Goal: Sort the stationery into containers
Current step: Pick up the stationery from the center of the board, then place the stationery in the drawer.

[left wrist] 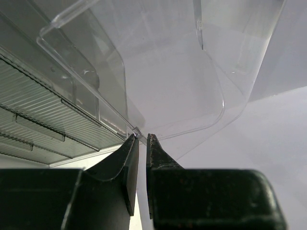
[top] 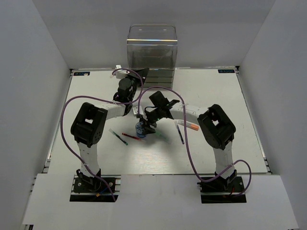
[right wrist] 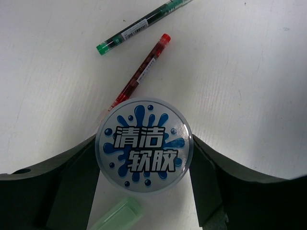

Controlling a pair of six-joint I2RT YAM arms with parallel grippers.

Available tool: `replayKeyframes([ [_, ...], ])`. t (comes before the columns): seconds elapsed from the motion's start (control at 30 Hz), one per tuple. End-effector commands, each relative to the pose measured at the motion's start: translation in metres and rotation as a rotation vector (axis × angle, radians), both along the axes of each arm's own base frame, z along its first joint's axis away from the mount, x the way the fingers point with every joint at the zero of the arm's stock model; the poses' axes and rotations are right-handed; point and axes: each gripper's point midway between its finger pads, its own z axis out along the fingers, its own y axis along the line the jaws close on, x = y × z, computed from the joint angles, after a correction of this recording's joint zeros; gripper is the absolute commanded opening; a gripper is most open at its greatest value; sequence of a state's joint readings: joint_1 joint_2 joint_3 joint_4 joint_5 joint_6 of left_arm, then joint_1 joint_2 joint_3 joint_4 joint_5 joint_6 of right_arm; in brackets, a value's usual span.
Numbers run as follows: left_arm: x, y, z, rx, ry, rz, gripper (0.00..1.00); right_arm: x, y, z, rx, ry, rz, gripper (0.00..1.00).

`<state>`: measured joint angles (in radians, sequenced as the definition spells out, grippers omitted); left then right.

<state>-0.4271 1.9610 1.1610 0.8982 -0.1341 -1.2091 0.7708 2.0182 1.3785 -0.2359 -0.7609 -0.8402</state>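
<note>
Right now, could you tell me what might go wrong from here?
The right gripper holds the round tub of cleaning gel by its curved rim; it could slip out. The red pen ends at the tub's edge and may be dragged. The left gripper pinches the clear drawer by its thin lip and may slip.

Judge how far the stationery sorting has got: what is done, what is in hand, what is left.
Done: nothing looks sorted yet; no stationery shows in the clear cabinet. In hand: the left gripper pinches the edge of a clear drawer, and the right gripper clamps the blue-white tub of cleaning gel. Left: the red pen, green-tipped pen, orange-capped marker and dark thin pen lie on the table.
</note>
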Motion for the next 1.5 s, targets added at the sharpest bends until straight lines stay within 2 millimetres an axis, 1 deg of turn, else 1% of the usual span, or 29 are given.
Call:
replayKeyframes([
  [0.0,-0.014,0.008,0.099,-0.071,-0.207,0.000,0.00,0.000,0.001,0.029,0.038,-0.038,0.022,0.23],
  [0.03,-0.014,0.008,0.099,-0.071,-0.207,0.000,0.00,0.000,-0.001,0.038,0.051,-0.062,0.019,0.19],
  [0.07,-0.014,0.008,0.099,-0.071,-0.207,0.000,0.00,0.006,-0.005,0.039,0.043,-0.088,-0.003,0.16],
  [0.1,-0.014,0.008,0.099,-0.071,-0.207,0.000,0.00,0.001,-0.012,0.040,0.038,-0.103,-0.003,0.14],
  [0.17,-0.014,0.008,0.099,-0.071,-0.207,0.000,0.00,0.020,-0.020,0.055,0.052,-0.203,-0.064,0.11],
  [0.2,-0.014,0.008,0.099,-0.071,-0.207,0.000,0.00,0.018,-0.033,0.048,0.028,-0.209,-0.094,0.11],
  [0.23,-0.014,0.008,0.099,-0.071,-0.207,0.000,0.00,0.031,-0.035,0.055,0.057,-0.258,-0.128,0.10],
  [0.27,-0.015,0.008,0.101,-0.075,-0.216,0.000,0.00,0.034,-0.042,0.052,0.047,-0.261,-0.159,0.10],
  [0.37,-0.015,0.009,0.103,-0.079,-0.224,0.001,0.00,0.062,-0.064,0.065,0.050,-0.344,-0.287,0.06],
  [0.4,-0.015,0.009,0.103,-0.079,-0.224,0.001,0.00,0.080,-0.071,0.080,0.070,-0.414,-0.352,0.05],
  [0.53,-0.016,0.009,0.106,-0.091,-0.230,-0.002,0.00,0.109,-0.095,0.090,0.089,-0.534,-0.451,0.02],
  [0.57,-0.016,0.009,0.106,-0.091,-0.230,-0.002,0.00,0.124,-0.101,0.102,0.117,-0.593,-0.481,0.00],
  [0.63,-0.016,0.009,0.110,-0.095,-0.239,-0.002,0.00,0.131,-0.105,0.102,0.112,-0.632,-0.487,0.00],
  [0.67,-0.016,0.009,0.110,-0.095,-0.239,-0.002,0.00,0.141,-0.105,0.112,0.144,-0.691,-0.493,0.00],
  [0.73,-0.016,0.009,0.115,-0.099,-0.247,-0.002,0.00,0.151,-0.108,0.115,0.148,-0.734,-0.506,0.00],
  [0.77,-0.016,0.009,0.115,-0.099,-0.247,-0.002,0.00,0.160,-0.108,0.126,0.186,-0.785,-0.521,0.00],
  [0.83,-0.016,0.009,0.119,-0.102,-0.255,-0.002,0.00,0.171,-0.109,0.132,0.209,-0.833,-0.538,0.00],
  [0.9,-0.016,0.009,0.119,-0.102,-0.255,-0.002,0.00,0.176,-0.106,0.148,0.251,-0.905,-0.528,0.00],
  [0.97,-0.016,0.009,0.119,-0.102,-0.255,-0.002,0.00,0.181,-0.105,0.147,0.258,-0.933,-0.517,0.00],
  [1.0,-0.016,0.009,0.119,-0.102,-0.255,-0.002,0.00,0.185,-0.103,0.161,0.294,-0.985,-0.518,0.00],
  [1.07,-0.016,0.009,0.119,-0.102,-0.255,-0.002,0.00,0.190,-0.103,0.163,0.308,-1.008,-0.526,0.00],
  [1.1,-0.016,0.009,0.119,-0.111,-0.253,-0.004,0.00,0.194,-0.103,0.177,0.351,-1.054,-0.540,0.00],
  [1.17,-0.018,0.010,0.124,-0.115,-0.261,-0.004,0.00,0.199,-0.102,0.174,0.361,-1.073,-0.556,0.00],
  [1.2,-0.018,0.010,0.124,-0.115,-0.261,-0.004,0.00,0.202,-0.104,0.191,0.411,-1.136,-0.577,0.00],
  [1.3,-0.018,0.010,0.124,-0.115,-0.261,-0.004,0.00,0.214,-0.107,0.195,0.457,-1.215,-0.641,0.00],
  [1.33,-0.018,0.010,0.124,-0.115,-0.261,-0.004,0.00,0.217,-0.111,0.208,0.490,-1.263,-0.674,0.00],
  [1.37,-0.018,0.010,0.124,-0.115,-0.261,-0.004,0.00,0.220,-0.114,0.211,0.494,-1.287,-0.699,0.00],
  [1.4,-0.018,0.010,0.124,-0.115,-0.261,-0.004,0.00,0.227,-0.113,0.207,0.496,-1.300,-0.716,0.00],
  [1.47,-0.018,0.010,0.124,-0.115,-0.261,-0.004,0.00,0.231,-0.116,0.224,0.543,-1.351,-0.753,0.00],
])
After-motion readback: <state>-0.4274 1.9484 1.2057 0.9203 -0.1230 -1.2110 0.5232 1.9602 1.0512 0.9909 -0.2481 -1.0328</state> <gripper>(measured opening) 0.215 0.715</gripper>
